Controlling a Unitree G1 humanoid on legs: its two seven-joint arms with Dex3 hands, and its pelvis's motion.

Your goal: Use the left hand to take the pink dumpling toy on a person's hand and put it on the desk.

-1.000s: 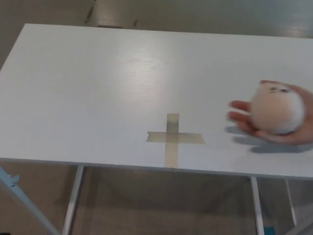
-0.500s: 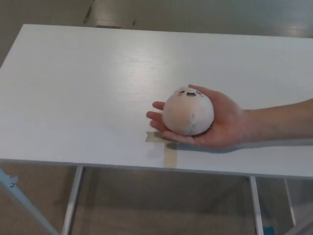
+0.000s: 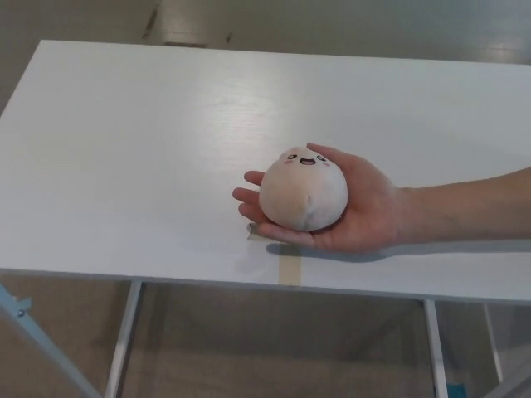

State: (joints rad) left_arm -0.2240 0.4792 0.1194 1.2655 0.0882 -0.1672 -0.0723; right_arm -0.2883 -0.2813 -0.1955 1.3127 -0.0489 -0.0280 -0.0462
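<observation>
One dumpling offered, neither robot hand showing yet

One pink dumpling toy (image 3: 303, 190) is sitting in a person's hand (image 3: 357, 211), palm up, just above the near middle of the white table (image 3: 124, 149). The person's forearm is reaching in from my right side, and the toy's little face is pointing toward me.

I am not seeing either of my robot hands in the head view, so I am not able to say how far my left one is open or whether it is holding anything. Because my left arm comes in from the left, the toy is lying to its right, and the path over the bare table looks unobstructed. The toy is nearly round, with no real long axis, so I am judging that the approach angle matters little; the person's fingers cupping it underneath matter more.

Counting: one toy, one person's hand, one table, and one strip of tape (image 3: 289, 267) peeking out below the palm.
</observation>
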